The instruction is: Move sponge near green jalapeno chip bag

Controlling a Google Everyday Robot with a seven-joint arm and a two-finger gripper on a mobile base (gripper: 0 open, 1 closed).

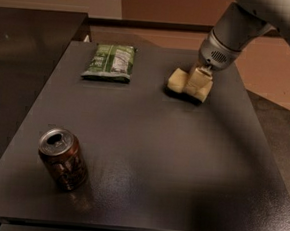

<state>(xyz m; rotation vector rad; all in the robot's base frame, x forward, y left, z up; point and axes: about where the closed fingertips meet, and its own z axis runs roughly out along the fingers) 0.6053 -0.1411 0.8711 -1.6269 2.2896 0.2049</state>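
The pale yellow-beige sponge (176, 80) sits at the back of the dark table (181, 165), right of centre. My gripper (198, 85) comes down from the upper right and is shut on the sponge's right part, with its beige fingers (201, 90) low at the table surface. The green jalapeno chip bag (110, 62) lies flat at the back left, label panel up, about one bag-width left of the sponge.
A brown soda can (62, 158) stands upright at the front left of the table. A second dark surface (24, 53) adjoins on the left. The table's right edge drops to the floor (278, 83).
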